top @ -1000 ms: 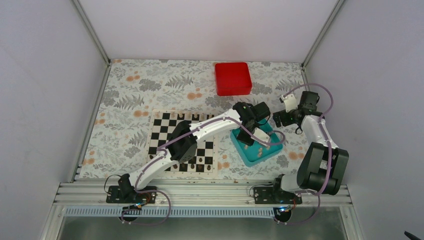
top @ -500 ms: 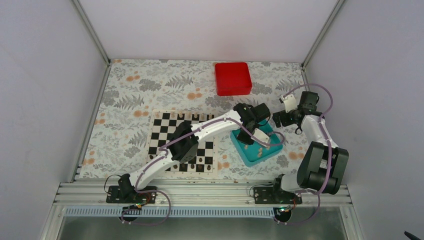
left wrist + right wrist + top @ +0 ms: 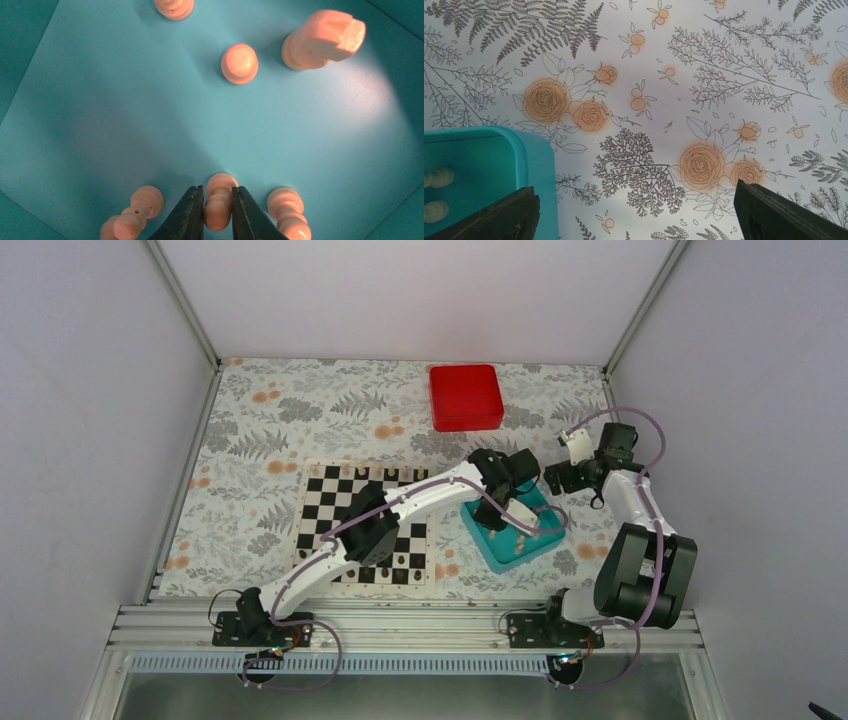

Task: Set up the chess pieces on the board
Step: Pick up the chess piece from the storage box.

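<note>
The board (image 3: 330,502) lies left of centre; the left arm crosses over it, and small pieces line its near rows. My left gripper (image 3: 503,512) reaches into the teal tray (image 3: 478,528). In the left wrist view its gripper (image 3: 217,210) has its jaws closed on a cream pawn (image 3: 219,197) standing on the tray floor. Other cream chess pieces stand or lie nearby: one (image 3: 132,212) to the left, one (image 3: 287,211) to the right, a pawn (image 3: 240,63) and a knight (image 3: 322,39) farther off. My right gripper (image 3: 557,478) is open and empty above the cloth beside the tray (image 3: 484,160).
A red box (image 3: 465,397) sits at the back on the floral cloth. Grey walls enclose the table on three sides. In the right wrist view two cream pieces (image 3: 436,192) show inside the tray's corner.
The left gripper has shifted slightly toward the near right inside the tray. The right arm has barely moved.
</note>
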Robot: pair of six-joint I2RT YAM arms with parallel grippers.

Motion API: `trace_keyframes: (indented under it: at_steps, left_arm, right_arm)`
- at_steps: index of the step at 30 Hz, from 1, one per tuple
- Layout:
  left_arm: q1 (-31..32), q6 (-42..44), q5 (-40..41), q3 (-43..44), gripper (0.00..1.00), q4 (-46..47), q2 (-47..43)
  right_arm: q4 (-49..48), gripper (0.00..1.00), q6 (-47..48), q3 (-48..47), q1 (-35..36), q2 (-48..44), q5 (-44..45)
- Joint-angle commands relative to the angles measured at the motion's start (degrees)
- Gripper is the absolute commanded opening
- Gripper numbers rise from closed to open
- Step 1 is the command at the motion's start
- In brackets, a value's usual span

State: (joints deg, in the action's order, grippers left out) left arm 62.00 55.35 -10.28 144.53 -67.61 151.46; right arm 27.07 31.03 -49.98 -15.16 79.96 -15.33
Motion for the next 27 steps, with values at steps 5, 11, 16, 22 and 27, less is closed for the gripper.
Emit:
trace_keyframes:
  at_steps: [5, 11, 16, 22, 27]
  left_arm:
    - [0.5, 0.7, -0.3, 1.3, 0.11, 0.4, -0.3]
    - [0.9, 0.2, 1.1, 1.6, 0.1, -0.5, -4.8]
    - [-0.4, -1.0, 3.6, -0.1, 0.1, -3.8, -12.7]
    - [-6.5, -3.7, 5.0, -17.9, 0.11, -0.7, -27.7]
    - [-13.4, -5.0, 7.5, -42.0, 0.11, 7.7, -43.1]
  right_arm:
    - [-0.2, 1.0, 0.1, 0.5, -0.6, 0.6, -1.2]
    - [-0.2, 1.0, 0.1, 0.3, -0.6, 0.9, -1.0]
    - [0.0, 1.0, 0.4, 0.1, -0.6, 1.3, -0.8]
    - [0.2, 1.0, 0.5, -0.1, -0.6, 1.6, -0.8]
    - [0.7, 1.0, 0.6, -0.3, -0.5, 1.7, -1.0]
